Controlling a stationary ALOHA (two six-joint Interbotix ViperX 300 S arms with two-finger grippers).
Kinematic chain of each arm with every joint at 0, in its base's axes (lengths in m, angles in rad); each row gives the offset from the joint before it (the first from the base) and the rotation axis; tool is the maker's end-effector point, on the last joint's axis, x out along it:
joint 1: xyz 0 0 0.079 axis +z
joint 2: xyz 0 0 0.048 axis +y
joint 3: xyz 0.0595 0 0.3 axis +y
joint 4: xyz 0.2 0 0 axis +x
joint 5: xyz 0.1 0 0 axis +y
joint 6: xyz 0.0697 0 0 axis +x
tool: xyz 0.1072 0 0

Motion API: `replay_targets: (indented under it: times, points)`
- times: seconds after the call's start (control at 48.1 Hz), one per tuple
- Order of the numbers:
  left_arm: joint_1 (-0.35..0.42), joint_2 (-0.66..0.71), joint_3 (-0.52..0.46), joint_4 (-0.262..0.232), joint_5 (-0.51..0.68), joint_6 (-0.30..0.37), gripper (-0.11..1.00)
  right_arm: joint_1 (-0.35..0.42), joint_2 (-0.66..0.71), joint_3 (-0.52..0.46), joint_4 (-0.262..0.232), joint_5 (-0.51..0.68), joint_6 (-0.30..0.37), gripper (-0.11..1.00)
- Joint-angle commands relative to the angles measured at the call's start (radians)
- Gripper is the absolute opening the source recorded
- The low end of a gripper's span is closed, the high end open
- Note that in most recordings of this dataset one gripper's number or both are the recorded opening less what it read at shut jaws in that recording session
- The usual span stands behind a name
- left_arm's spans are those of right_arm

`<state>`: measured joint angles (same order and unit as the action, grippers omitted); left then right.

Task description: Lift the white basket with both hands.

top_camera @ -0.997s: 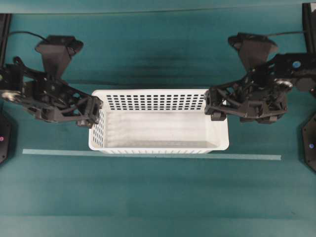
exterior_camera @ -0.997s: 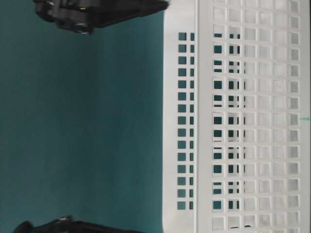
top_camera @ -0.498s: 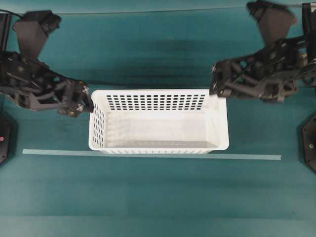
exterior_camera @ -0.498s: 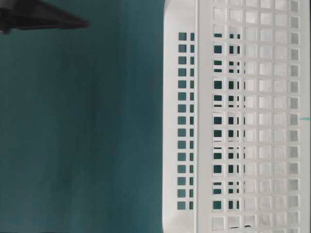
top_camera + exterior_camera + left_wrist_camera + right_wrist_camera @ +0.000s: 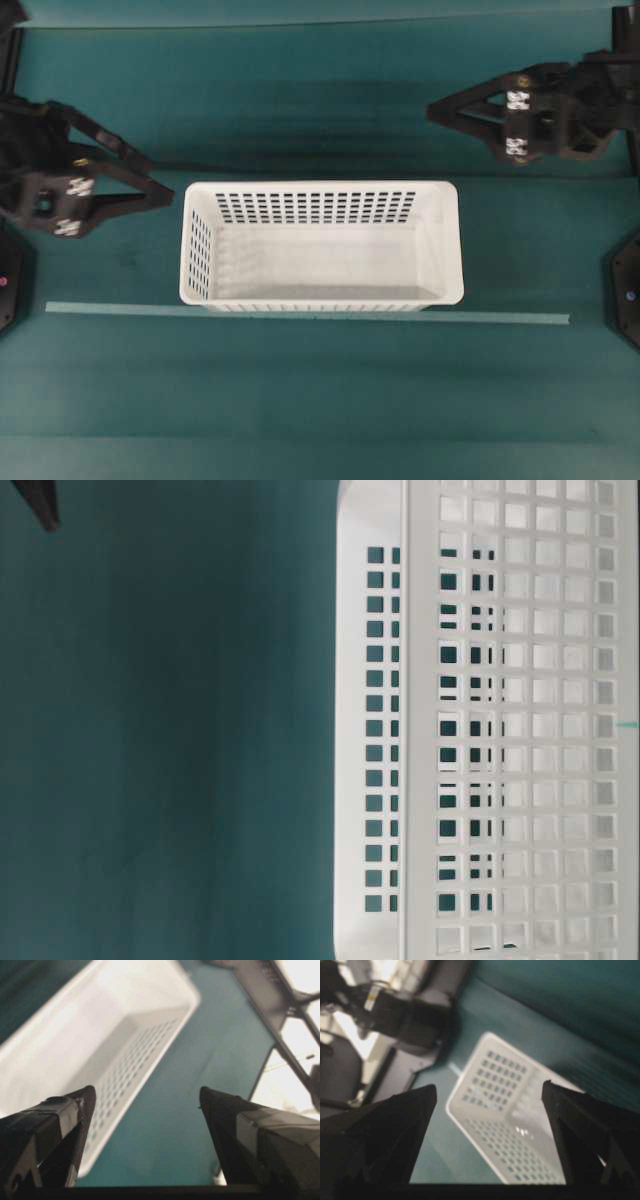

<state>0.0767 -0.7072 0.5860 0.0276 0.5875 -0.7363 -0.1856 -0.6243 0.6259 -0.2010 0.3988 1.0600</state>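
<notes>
— Did you catch that? A second ago both pincers were right up against the short ends of the large white perforated plastic basket, and now they've pulled clean off it.

— I see it. The left black skeletal pincer sits at the middle left of the overhead frame, tips pointing at the basket's left end but apart from it, with teal cloth showing between.

— And the right black skeletal pincer has gone further — up to the upper right of the frame, beyond the basket's far right corner.

— Are they holding anything?

— No. Both have their fingers spread wide with nothing between them; each wrist view shows two dark prongs apart with the basket lying beyond them.

— So where's the basket?

— Same spot as before — centre of the overhead frame, flat on the teal tabletop, its near long side just behind the thin pale strip of tape. It's empty, by the look of it.

— Then what of the lift?

— I'd judge the basket is back down and let go, or it was never gripped; these views can't settle that. Either way nothing is carrying it now — any lift would need both pincers to come back in to the end walls.
</notes>
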Motion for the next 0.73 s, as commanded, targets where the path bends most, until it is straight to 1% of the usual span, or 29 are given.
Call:
replay_targets:
  times: [0.0, 0.021, 0.042, 0.145, 0.249, 0.374, 0.436, 0.478, 0.582, 0.706]
  points:
    - [-0.008, -0.023, 0.008, 0.003, -0.055, 0.078, 0.9, 0.005, -0.029, 0.021, -0.014, -0.04, -0.052, 0.9]
    - [-0.008, -0.031, 0.014, 0.002, -0.063, 0.1, 0.9, 0.008, -0.046, 0.031, -0.017, -0.044, -0.078, 0.9]
    - [-0.009, -0.038, 0.021, 0.003, -0.071, 0.12, 0.9, 0.008, -0.051, 0.034, -0.017, -0.046, -0.086, 0.9]
    - [-0.014, -0.069, 0.048, 0.003, -0.104, 0.207, 0.9, 0.017, -0.11, 0.078, -0.021, -0.057, -0.195, 0.9]
    - [-0.021, -0.092, 0.071, 0.003, -0.138, 0.279, 0.9, 0.025, -0.163, 0.118, -0.021, -0.063, -0.307, 0.9]
    - [-0.04, -0.106, 0.1, 0.003, -0.173, 0.347, 0.9, 0.04, -0.213, 0.161, -0.021, -0.072, -0.443, 0.9]
    - [-0.052, -0.114, 0.121, 0.003, -0.189, 0.388, 0.9, 0.054, -0.239, 0.184, -0.021, -0.094, -0.515, 0.9]
    - [-0.061, -0.118, 0.138, 0.003, -0.199, 0.419, 0.9, 0.064, -0.255, 0.199, -0.021, -0.11, -0.551, 0.9]
    - [-0.089, -0.129, 0.184, 0.003, -0.245, 0.468, 0.9, 0.083, -0.299, 0.23, -0.021, -0.166, -0.624, 0.9]
    - [-0.103, -0.138, 0.213, 0.003, -0.33, 0.495, 0.9, 0.104, -0.362, 0.264, -0.021, -0.209, -0.649, 0.9]
